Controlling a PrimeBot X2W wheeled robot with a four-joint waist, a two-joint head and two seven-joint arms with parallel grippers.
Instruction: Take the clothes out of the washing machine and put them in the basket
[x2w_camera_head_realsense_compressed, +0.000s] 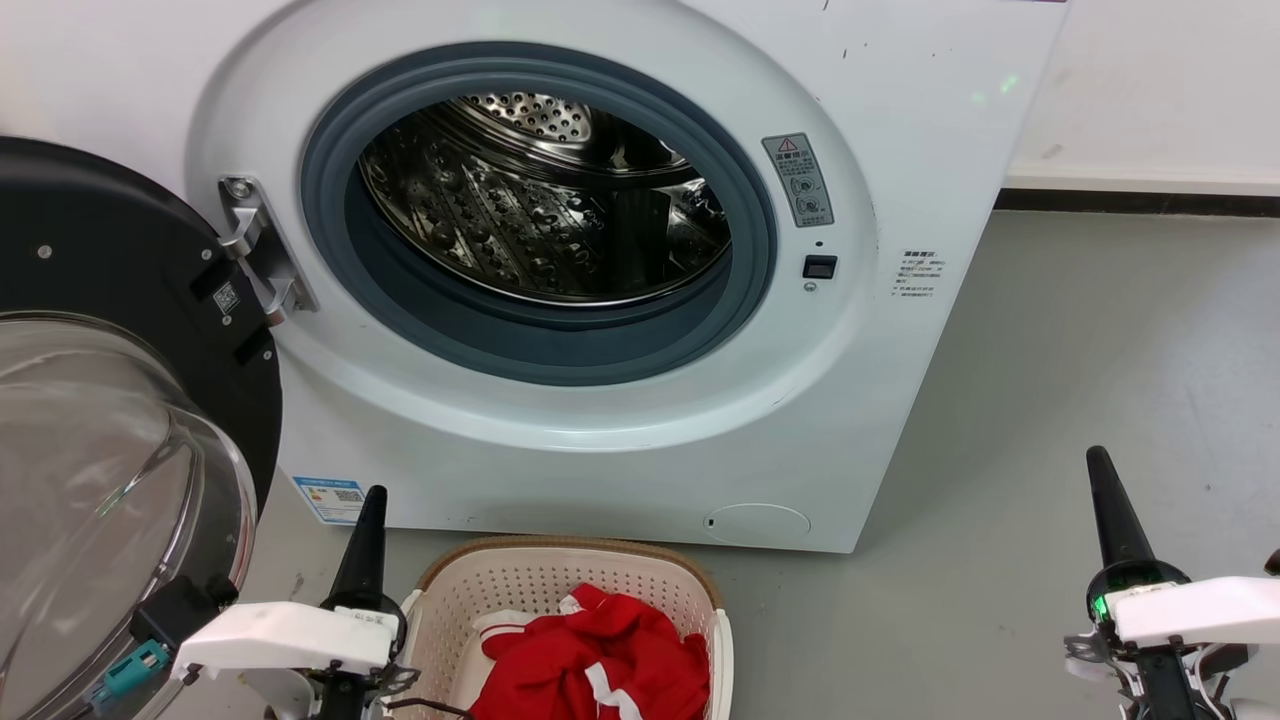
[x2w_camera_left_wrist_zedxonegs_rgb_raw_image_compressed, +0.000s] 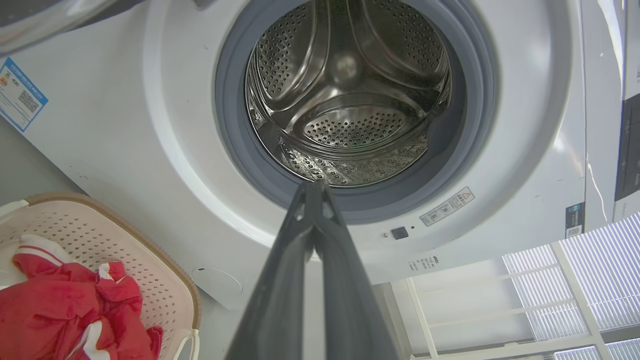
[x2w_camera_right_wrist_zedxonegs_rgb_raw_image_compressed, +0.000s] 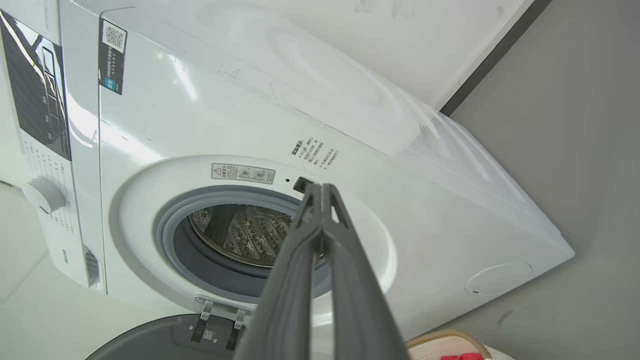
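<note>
One washing machine (x2w_camera_head_realsense_compressed: 900, 120), its one door (x2w_camera_head_realsense_compressed: 100, 450) swung wide, one drum (x2w_camera_head_realsense_compressed: 540, 200) showing bare steel, so I judge the unloading about done. Best move now is a check of the drum's low front behind the grey seal, arms clear of the door glass. One basket (x2w_camera_head_realsense_compressed: 520, 585) on the floor just before the machine holds one red heap of clothes (x2w_camera_head_realsense_compressed: 600, 660), garment count unclear. Two grippers have fingers pressed together on nothing: left gripper (x2w_camera_head_realsense_compressed: 373, 497) beside the basket, right gripper (x2w_camera_head_realsense_compressed: 1098, 458) well apart.

Red clothes (x2w_camera_head_realsense_compressed: 600, 662) lie in the basket (x2w_camera_head_realsense_compressed: 535, 590) before the open washing machine (x2w_camera_head_realsense_compressed: 900, 380).
</note>
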